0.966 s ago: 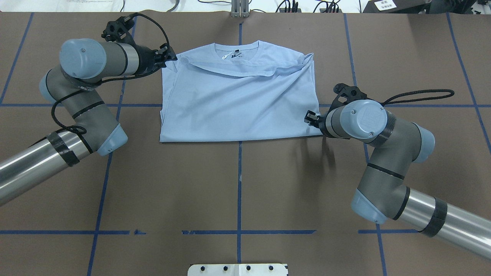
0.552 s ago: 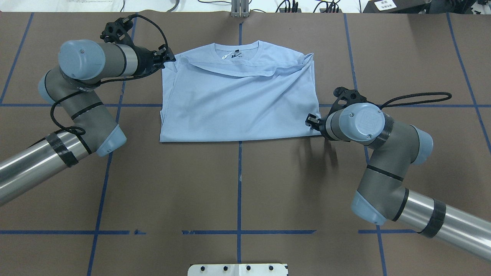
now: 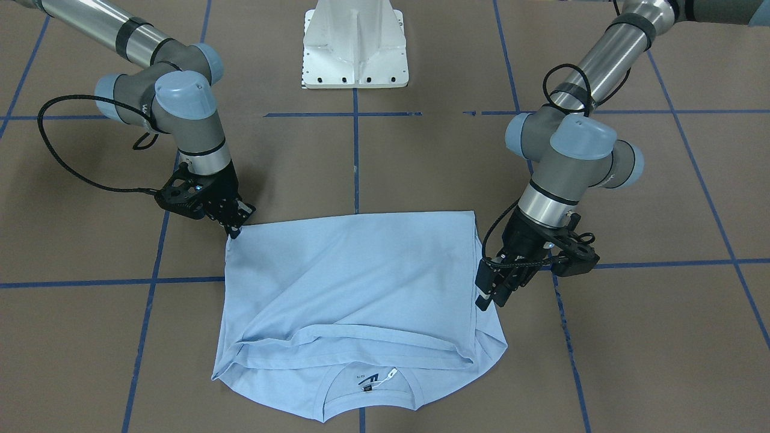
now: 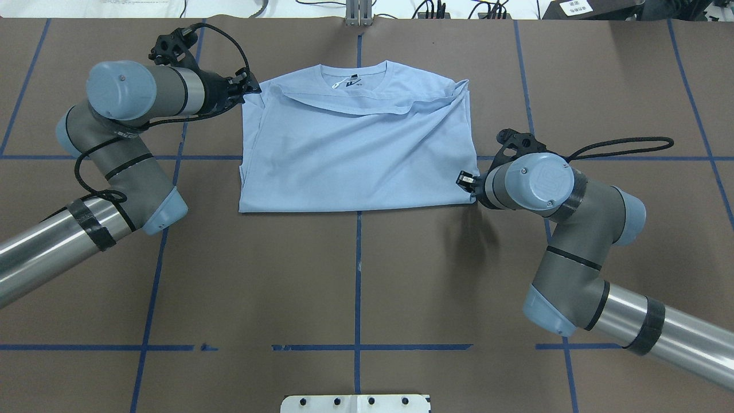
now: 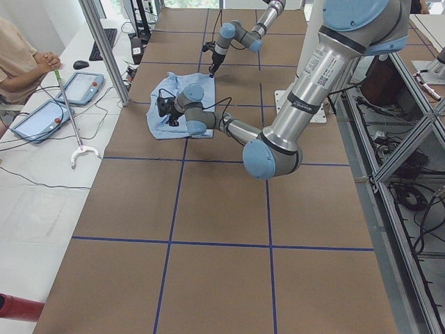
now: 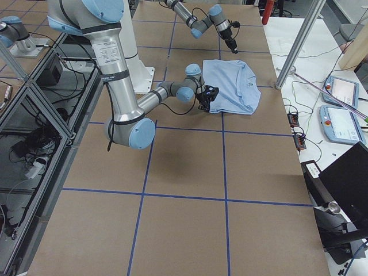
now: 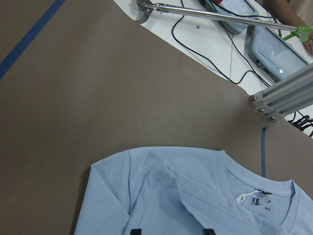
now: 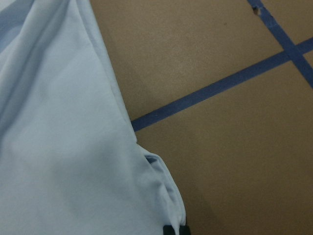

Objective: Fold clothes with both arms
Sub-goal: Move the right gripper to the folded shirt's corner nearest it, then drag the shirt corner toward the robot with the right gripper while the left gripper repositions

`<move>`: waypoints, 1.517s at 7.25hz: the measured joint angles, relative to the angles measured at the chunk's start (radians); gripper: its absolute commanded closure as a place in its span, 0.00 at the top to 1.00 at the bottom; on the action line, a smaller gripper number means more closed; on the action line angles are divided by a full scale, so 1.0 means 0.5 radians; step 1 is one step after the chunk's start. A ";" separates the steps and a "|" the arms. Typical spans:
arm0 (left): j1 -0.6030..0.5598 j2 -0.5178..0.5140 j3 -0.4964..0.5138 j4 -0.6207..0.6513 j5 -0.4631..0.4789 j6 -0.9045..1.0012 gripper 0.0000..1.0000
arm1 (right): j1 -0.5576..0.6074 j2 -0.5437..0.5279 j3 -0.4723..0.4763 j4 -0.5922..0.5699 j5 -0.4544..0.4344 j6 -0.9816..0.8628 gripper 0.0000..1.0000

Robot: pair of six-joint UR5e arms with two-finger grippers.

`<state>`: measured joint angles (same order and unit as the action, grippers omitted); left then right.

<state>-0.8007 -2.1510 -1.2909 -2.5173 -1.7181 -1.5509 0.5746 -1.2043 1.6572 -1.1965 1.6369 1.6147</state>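
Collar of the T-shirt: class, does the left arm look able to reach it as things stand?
Probably yes. The left gripper is open at the shoulder of the T-shirt, beside the collar, with only flat cloth between.

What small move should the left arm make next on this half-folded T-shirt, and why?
Probably lower the left gripper and close on the shoulder edge of the T-shirt. Its fingers are apart with that edge lying ahead of them in the wrist view, not yet pinched, while the right gripper sits at the fold's opposite corner.
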 measured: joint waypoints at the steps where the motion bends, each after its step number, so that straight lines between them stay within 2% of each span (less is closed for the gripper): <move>1: 0.001 -0.002 -0.001 -0.002 -0.001 0.001 0.51 | 0.004 -0.010 0.045 -0.006 0.002 -0.001 0.00; 2: 0.005 -0.007 -0.002 -0.036 -0.001 0.006 0.51 | -0.002 -0.076 0.169 -0.020 0.007 0.003 0.00; 3: 0.023 -0.005 -0.002 -0.137 -0.001 0.013 0.86 | -0.044 -0.244 0.388 -0.028 0.013 0.024 0.00; 4: 0.069 -0.001 -0.006 -0.249 0.000 0.004 0.99 | -0.141 -0.432 0.617 -0.032 0.009 0.118 0.00; 5: 0.130 0.002 -0.017 -0.318 0.006 -0.048 0.99 | -0.269 -0.550 0.785 -0.061 -0.024 0.275 0.00; 7: 0.188 0.016 -0.064 -0.357 0.007 -0.203 0.99 | -0.460 -0.611 1.005 -0.252 -0.104 0.445 0.00; 11: 0.298 0.163 -0.428 -0.168 -0.098 -0.518 0.99 | -1.104 -0.615 1.339 -0.707 -0.265 0.740 0.00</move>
<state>-0.6517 -2.0693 -1.5050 -2.6012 -1.7669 -1.8098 0.0224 -1.5119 2.3266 -1.5499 1.5045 1.9848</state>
